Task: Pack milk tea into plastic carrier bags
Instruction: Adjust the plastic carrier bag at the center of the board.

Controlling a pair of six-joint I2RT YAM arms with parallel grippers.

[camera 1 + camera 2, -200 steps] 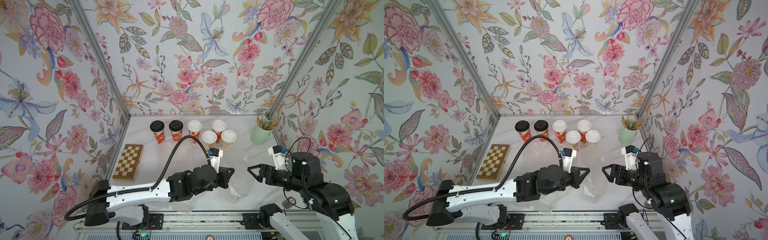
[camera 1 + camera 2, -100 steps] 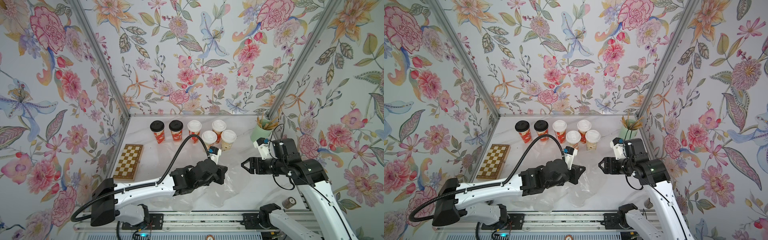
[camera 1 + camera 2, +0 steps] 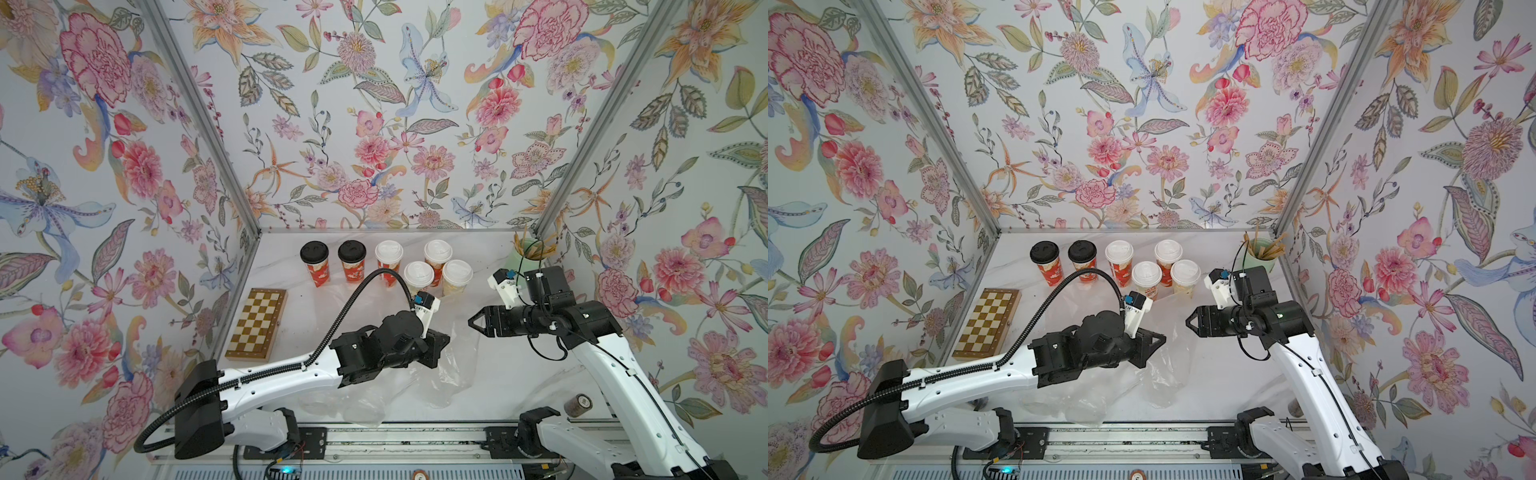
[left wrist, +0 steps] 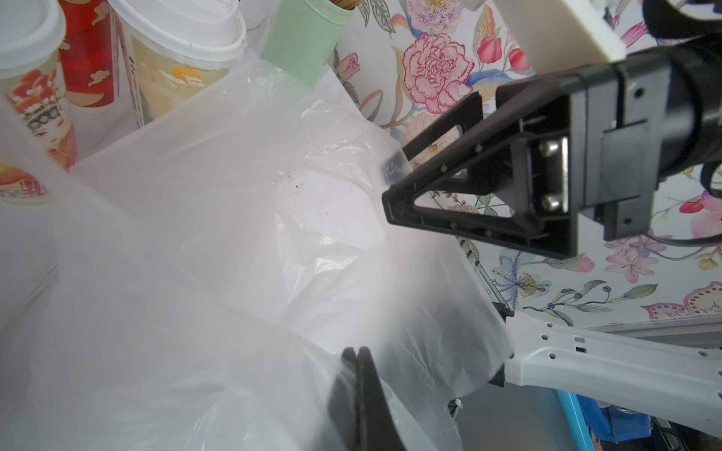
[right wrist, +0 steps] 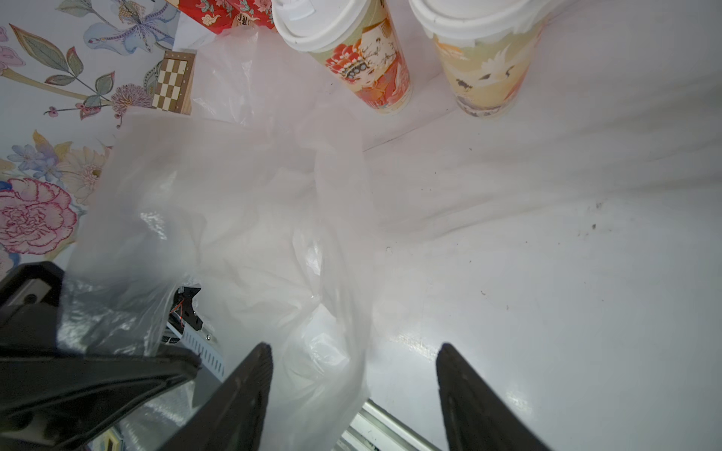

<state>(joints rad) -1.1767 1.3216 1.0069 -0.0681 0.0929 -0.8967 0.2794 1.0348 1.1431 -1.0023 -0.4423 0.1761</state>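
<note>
Several milk tea cups [image 3: 419, 272] [image 3: 1146, 274] stand at the back of the table, two with black lids [image 3: 314, 252], the rest with white lids. Crumpled transparent plastic carrier bags [image 3: 449, 374] [image 3: 1163, 374] lie front centre. My left gripper [image 3: 446, 336] [image 4: 356, 351] is shut on a fold of bag film [image 4: 234, 195], which it holds lifted. The right gripper [image 3: 471, 322] [image 5: 354, 347] faces it, open. The raised bag's edge [image 5: 312, 312] hangs between its fingers, just inside one of them.
A folded chessboard [image 3: 257, 324] lies at the left. A mint-green cup of brown sticks [image 3: 525, 259] stands in the back right corner. A small dark cylinder [image 3: 577, 405] sits at the front right. A metal rail [image 3: 395, 436] runs along the front edge.
My right gripper has moved left toward the left gripper and the raised bag, with its jaws narrowing a little. The left gripper has stayed shut on the bag and shifted slightly back.
</note>
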